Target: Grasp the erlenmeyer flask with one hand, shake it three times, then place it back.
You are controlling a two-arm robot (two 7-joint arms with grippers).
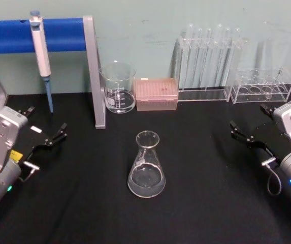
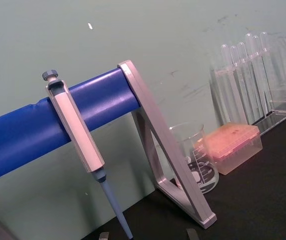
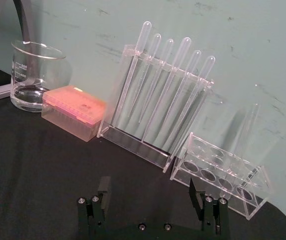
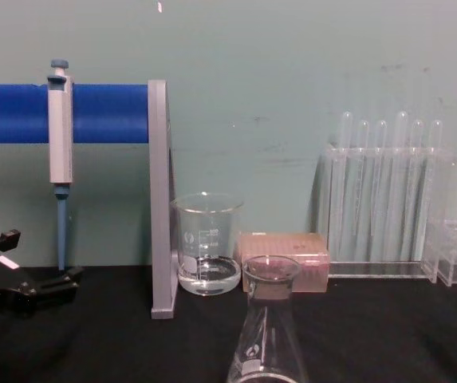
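Note:
The erlenmeyer flask (image 1: 146, 165) stands upright in the middle of the black table, clear glass with a little liquid at its base; in the chest view the flask (image 4: 268, 335) rises from the bottom edge. At the table's left, well apart from the flask, my left gripper (image 1: 43, 123) rests open, and it appears low on the left in the chest view (image 4: 33, 263). My right gripper (image 1: 250, 119) sits open at the table's right, likewise far from the flask. In the right wrist view its two fingers (image 3: 195, 192) stand wide apart with nothing between them.
A glass beaker (image 1: 118, 89) and a pink tip box (image 1: 156, 94) stand behind the flask. A pipette (image 1: 41, 51) hangs on a blue bar with a grey metal upright (image 1: 95, 76). Clear racks (image 1: 208, 66) (image 1: 262, 86) line the back right.

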